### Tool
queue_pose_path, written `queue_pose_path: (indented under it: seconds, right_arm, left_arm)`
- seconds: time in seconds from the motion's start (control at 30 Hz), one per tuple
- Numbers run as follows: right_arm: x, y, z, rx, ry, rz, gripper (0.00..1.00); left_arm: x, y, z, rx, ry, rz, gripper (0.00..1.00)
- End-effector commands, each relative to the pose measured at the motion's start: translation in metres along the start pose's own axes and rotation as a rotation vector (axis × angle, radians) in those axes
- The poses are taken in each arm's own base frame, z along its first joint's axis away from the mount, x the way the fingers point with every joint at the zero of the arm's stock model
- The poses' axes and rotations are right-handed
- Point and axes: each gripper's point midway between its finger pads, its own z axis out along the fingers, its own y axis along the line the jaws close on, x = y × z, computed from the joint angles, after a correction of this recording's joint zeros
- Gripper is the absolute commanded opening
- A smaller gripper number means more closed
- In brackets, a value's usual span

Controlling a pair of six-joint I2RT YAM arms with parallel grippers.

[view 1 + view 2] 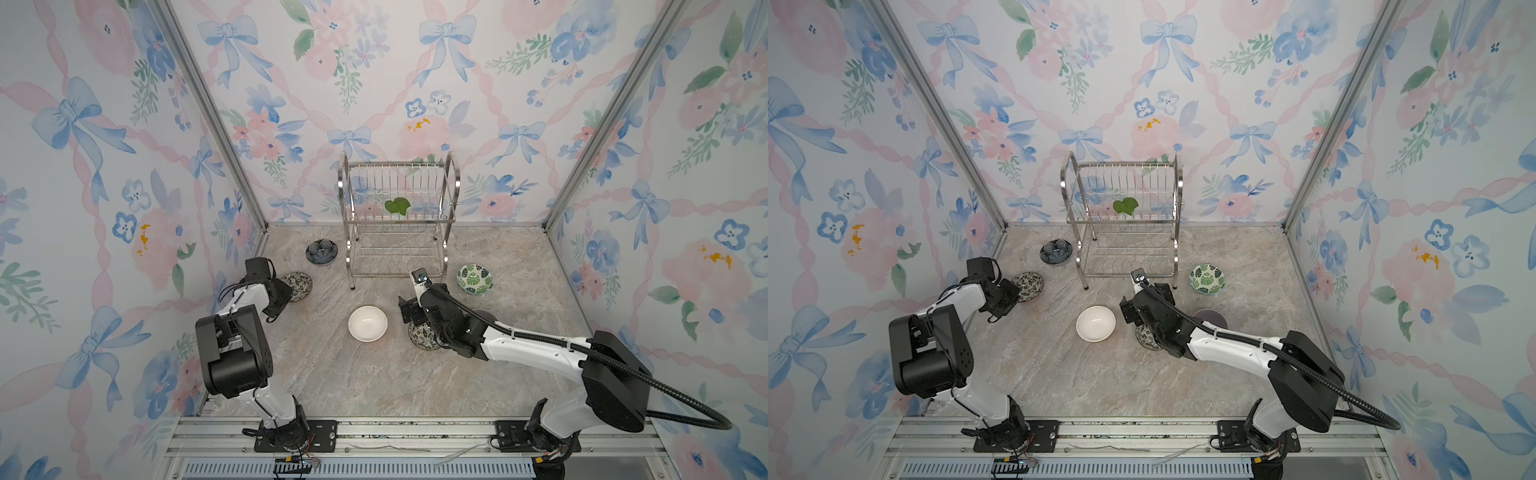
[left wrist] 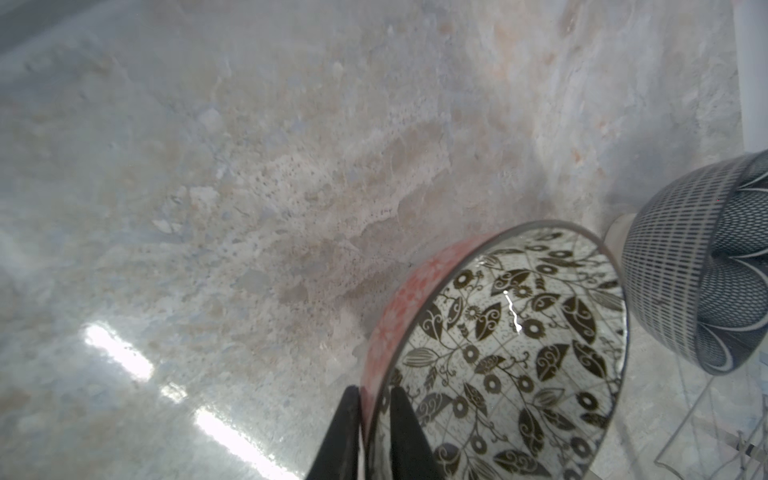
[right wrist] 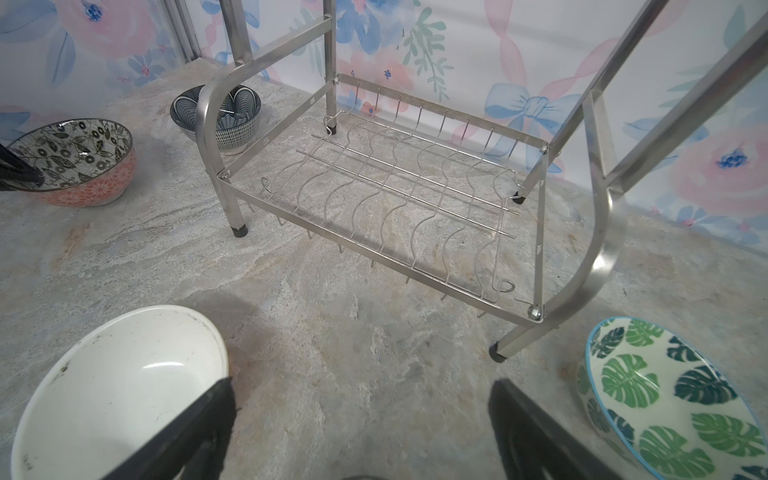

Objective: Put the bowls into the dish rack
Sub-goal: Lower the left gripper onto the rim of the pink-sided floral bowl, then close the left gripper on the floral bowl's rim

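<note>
At eight o'clock from the dish rack [image 1: 399, 219], the left gripper [image 2: 375, 391] is pinching the floral bowl [image 2: 519, 353]; the right gripper [image 3: 362, 384] is hovering spread.

Bowls [image 1: 368, 324] scattered upright — steel rack [image 1: 451, 187] stands behind.

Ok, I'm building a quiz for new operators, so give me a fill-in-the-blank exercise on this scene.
1. The left gripper pinches the rim of the black-and-white floral bowl, whose outside is ___.
2. The right gripper hangs by the white bowl with jaws ___.
3. The dish rack holds ___ bowls.
4. The green leaf piece lies on the rack's ___ tier.

Missing words: pink; open; no; upper.
</note>
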Motion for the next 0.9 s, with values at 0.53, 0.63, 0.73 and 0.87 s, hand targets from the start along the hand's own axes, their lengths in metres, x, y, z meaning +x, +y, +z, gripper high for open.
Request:
queue_pose_path:
  seconds: [0.53,0.63,0.73,0.87]
  right_arm:
    - [0.017,-0.013,0.013,0.009,0.063,0.067,0.97]
    - [0.017,-0.015,0.012,0.012,0.06,0.074,0.97]
    - [0.017,-0.017,0.012,0.014,0.059,0.078,0.97]
    - [0.016,-0.017,0.011,0.013,0.057,0.077,0.96]
  left_arm:
    - [0.012,-0.008,-0.019,0.013,-0.036,0.144,0.12]
    - [0.016,-0.006,-0.013,0.004,-0.014,0.139,0.14]
    - [0.017,-0.005,-0.01,0.006,-0.004,0.136,0.15]
    - [0.015,-0.003,-0.008,-0.003,-0.001,0.128,0.2]
